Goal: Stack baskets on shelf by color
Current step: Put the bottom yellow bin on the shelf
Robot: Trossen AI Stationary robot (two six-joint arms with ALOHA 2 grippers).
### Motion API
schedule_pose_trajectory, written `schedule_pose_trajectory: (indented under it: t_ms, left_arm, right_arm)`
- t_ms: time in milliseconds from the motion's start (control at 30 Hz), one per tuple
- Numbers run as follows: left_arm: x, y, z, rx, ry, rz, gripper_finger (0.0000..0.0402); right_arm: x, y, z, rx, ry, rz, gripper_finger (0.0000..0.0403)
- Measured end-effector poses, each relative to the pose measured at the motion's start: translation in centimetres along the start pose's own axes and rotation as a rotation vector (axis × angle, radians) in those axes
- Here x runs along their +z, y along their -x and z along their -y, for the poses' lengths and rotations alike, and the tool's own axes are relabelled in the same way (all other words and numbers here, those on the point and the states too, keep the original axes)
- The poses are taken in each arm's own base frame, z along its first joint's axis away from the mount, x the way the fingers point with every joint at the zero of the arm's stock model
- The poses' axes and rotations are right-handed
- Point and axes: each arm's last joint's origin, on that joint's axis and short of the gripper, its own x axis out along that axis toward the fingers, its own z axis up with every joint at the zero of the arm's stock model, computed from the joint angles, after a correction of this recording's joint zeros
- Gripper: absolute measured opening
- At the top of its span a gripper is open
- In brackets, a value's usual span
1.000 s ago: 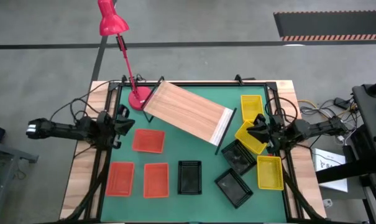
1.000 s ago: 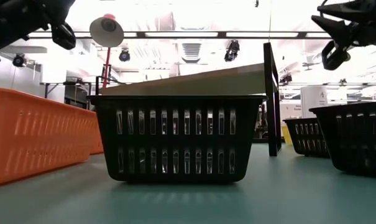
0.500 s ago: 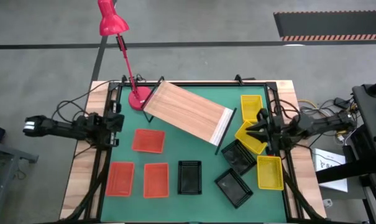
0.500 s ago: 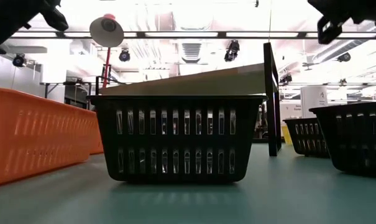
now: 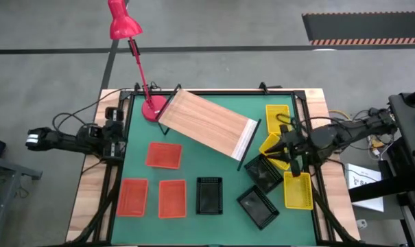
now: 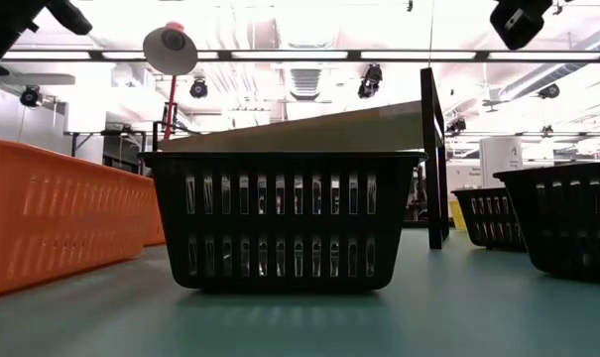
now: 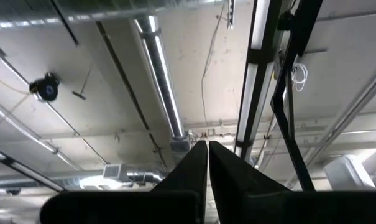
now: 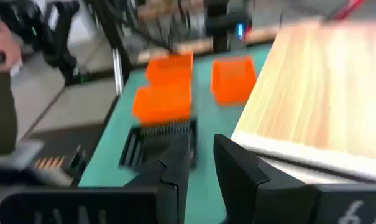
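Note:
The light-wood shelf (image 5: 207, 123) lies slantwise on the green mat. Three red-orange baskets (image 5: 164, 155) rest on the mat at the near left. Three black baskets (image 5: 208, 195) are at the near middle and three yellow baskets (image 5: 278, 118) at the right. My right gripper (image 5: 280, 149) is open and empty. It is high above a tilted yellow basket (image 5: 272, 156) that leans on a black one (image 5: 262, 173). Its wrist view (image 8: 201, 155) looks over the shelf (image 8: 318, 93) and the red-orange baskets (image 8: 169, 93). My left gripper (image 5: 116, 136) is shut and empty at the table's left edge, pointing up at the ceiling (image 7: 206, 148).
A red desk lamp stands with its base (image 5: 152, 108) at the shelf's far left corner. The black metal frame (image 5: 118, 185) runs along the table's edges. In the low view a black basket (image 6: 285, 218) fills the middle, with a red-orange one (image 6: 52, 223) to its left.
My left gripper has drawn back toward the table's left edge and risen, off the mat. My right gripper has gone up and slightly toward the near edge, above the yellow and black baskets. No basket has moved.

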Motion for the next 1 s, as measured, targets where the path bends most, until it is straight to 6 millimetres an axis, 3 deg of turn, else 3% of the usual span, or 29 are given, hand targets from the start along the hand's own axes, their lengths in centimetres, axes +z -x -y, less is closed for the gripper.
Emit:
schedule_pose_trajectory:
  t_ms: [367,667,1000]
  left_arm:
    - [1.1,0.2,-0.2,0.018,-0.18,0.074,0.0001]
    - [1.5,0.3,-0.3,0.028,-0.259,0.099,0.0001]
    - [1.4,0.3,-0.3,0.027,-0.263,0.097,0.0001]
  right_arm:
    - [0.2,-1.6,-2.1,-0.12,-0.209,-0.408,0.0068]
    - [-1.5,-1.8,-4.9,-0.14,-0.423,-0.627,0.0068]
    - [-5.1,-0.7,-10.0,-0.113,-0.471,-0.786,0.0071]
